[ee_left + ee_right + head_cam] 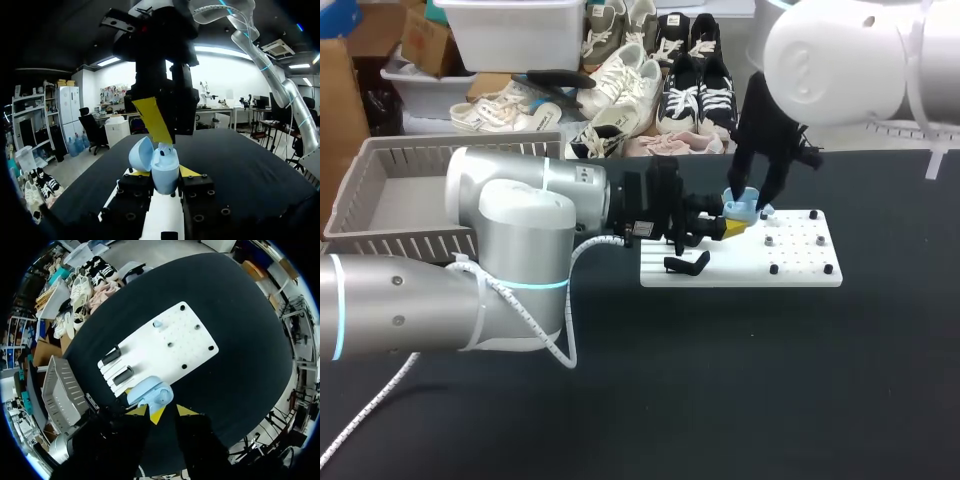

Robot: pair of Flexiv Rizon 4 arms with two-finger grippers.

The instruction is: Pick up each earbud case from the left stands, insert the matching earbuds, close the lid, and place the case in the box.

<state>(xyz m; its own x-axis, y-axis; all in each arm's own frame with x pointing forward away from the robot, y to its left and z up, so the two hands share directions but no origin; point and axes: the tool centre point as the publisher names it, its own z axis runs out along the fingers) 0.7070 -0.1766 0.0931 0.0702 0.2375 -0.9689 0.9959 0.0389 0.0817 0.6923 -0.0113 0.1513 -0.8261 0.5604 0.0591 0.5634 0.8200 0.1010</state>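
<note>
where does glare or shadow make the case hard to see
Head view: the right arm shines near white, and the black right tool partly hides the case. Left wrist view: the bright background leaves that tool a silhouette; the case is evenly lit. Right wrist view: case well lit, tool dark.

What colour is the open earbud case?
The earbud case is light blue. The left wrist view shows it best.

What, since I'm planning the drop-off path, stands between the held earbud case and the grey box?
Nothing on the table visibly does. From the earbud case in the left tool, only the left arm's own body lies toward the grey box. The right tool hangs just above the case.
</note>
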